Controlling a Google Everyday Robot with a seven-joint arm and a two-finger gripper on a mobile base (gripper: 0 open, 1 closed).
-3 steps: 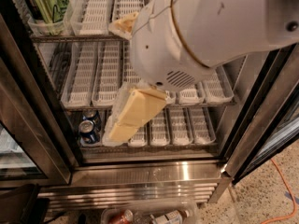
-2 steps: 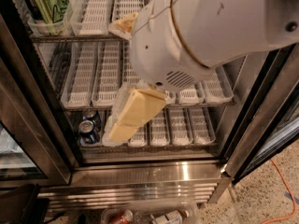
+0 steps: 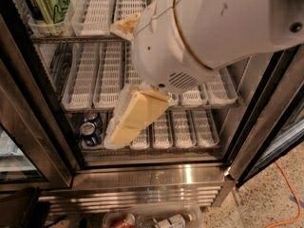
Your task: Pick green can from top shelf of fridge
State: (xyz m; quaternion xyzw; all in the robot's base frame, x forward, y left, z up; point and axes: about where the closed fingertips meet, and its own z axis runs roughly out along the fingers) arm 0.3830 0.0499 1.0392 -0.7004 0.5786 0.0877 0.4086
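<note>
The green can (image 3: 53, 3) stands upright at the far left of the top shelf (image 3: 97, 13), in a clear lane tray, at the upper left of the camera view. A darker can stands close behind it on its left. My gripper (image 3: 116, 82) is in front of the fridge (image 3: 152, 175), to the right of and below the can, and not touching it. Its two cream fingers (image 3: 135, 115) are spread apart and hold nothing. The big white arm housing hides the middle and right of the top shelf.
Two short blue cans (image 3: 90, 127) stand at the left of the bottom rack. Empty white lane trays (image 3: 109, 75) fill the middle rack. Black door frames stand at the left (image 3: 28, 103) and right (image 3: 270, 108). Bottles lie in a bin (image 3: 161, 220) on the floor below.
</note>
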